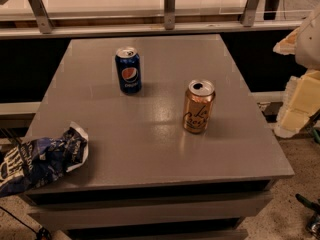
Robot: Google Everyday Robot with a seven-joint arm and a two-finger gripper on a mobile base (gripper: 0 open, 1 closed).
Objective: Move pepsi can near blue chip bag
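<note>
The pepsi can [128, 70], dark blue with a round red, white and blue logo, stands upright on the far left part of the grey table [150, 144]. The blue chip bag [40, 159], crumpled dark blue foil with white lettering, lies at the table's front left corner and hangs over the left edge. My gripper [299, 101] shows as cream-coloured parts at the right edge of the view. It is off the table's right side, far from both the can and the bag, and holds nothing that I can see.
An orange-gold can [198, 106] with script lettering stands upright, opened, right of the table's centre. A railing with metal posts [170, 6] runs behind the table. Speckled floor lies to the right, with dark objects [310, 209] at the lower right.
</note>
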